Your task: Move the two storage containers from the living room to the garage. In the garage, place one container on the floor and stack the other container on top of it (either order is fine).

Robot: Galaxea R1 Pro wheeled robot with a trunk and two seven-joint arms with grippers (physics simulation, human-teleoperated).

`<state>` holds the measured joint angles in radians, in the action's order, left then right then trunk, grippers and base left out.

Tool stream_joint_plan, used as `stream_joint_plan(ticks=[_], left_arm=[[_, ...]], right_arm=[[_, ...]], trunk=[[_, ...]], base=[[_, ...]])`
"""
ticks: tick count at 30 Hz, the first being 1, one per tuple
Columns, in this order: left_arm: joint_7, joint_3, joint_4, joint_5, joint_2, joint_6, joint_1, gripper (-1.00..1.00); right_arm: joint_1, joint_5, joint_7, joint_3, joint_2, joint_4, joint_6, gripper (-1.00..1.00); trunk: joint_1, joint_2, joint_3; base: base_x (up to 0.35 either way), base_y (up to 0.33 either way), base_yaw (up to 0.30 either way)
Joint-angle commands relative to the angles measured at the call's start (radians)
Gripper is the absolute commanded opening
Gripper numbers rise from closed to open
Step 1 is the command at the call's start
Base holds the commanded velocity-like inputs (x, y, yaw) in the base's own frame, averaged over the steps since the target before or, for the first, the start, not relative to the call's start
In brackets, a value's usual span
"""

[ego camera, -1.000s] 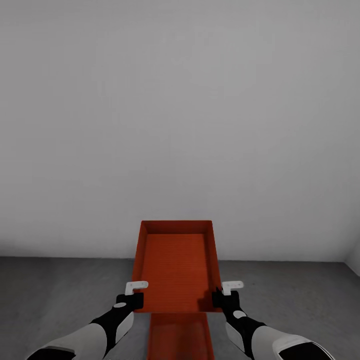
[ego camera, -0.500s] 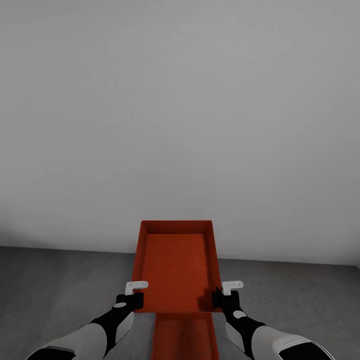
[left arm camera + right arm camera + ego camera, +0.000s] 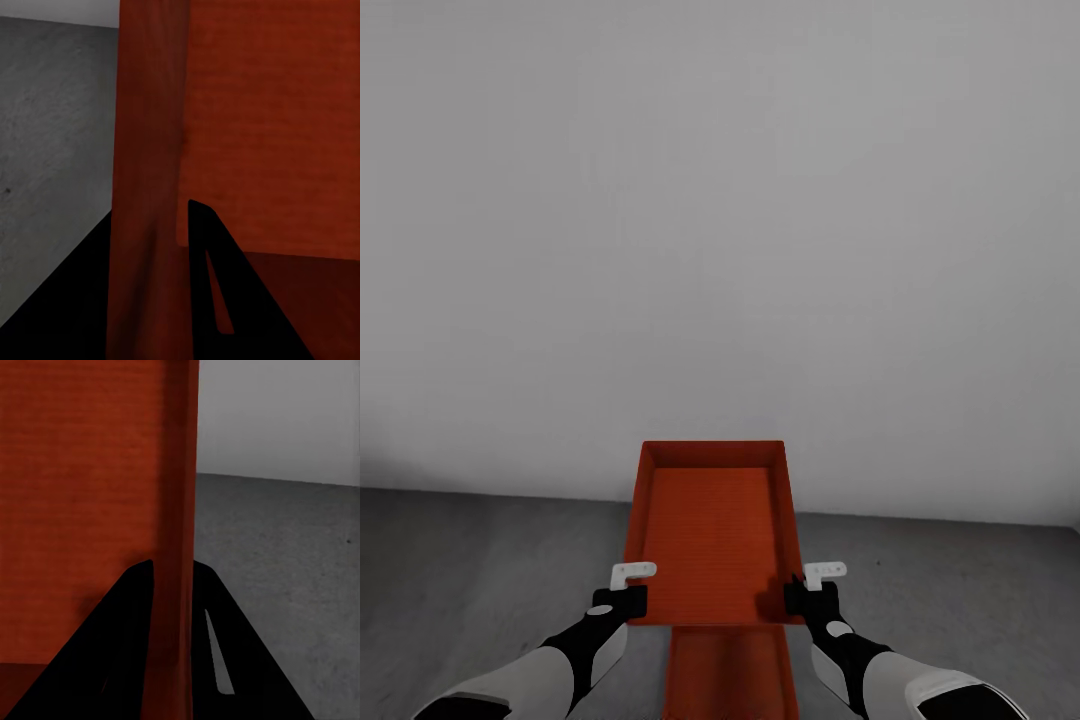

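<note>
Nearest me, the second container [image 3: 730, 675] sits on the dark grey floor [image 3: 470, 570], now slid rightward in my view until nearly beneath my load. My left jaws [image 3: 622, 588] and right jaws [image 3: 812, 588] each pinch a side wall of the orange-red container [image 3: 712, 530] held above it. Beyond, the white wall [image 3: 720, 220] stands slightly farther off, so lowering looks close.
</note>
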<state>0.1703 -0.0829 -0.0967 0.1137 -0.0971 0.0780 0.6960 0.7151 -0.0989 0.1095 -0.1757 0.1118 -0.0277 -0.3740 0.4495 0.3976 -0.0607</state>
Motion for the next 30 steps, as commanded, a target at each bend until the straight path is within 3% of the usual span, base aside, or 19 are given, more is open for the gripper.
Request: stream_joint_plan(ticks=[1,30], left_arm=[[0.017,0.058,-0.002,0.0,0.0,0.005,0.002,-1.0],[0.017,0.058,-0.002,0.0,0.0,0.005,0.002,-1.0]], right_arm=[[0.001,-0.041,0.004,0.013,-0.003,-0.005,-0.009,-1.0],[0.001,-0.042,0.004,0.013,-0.003,-0.005,-0.008,-1.0]], trunk=[[0.001,0.003,-0.004],[0.001,0.003,-0.047]], base=[[0.0,0.0,0.0],[0.0,0.0,-0.115]])
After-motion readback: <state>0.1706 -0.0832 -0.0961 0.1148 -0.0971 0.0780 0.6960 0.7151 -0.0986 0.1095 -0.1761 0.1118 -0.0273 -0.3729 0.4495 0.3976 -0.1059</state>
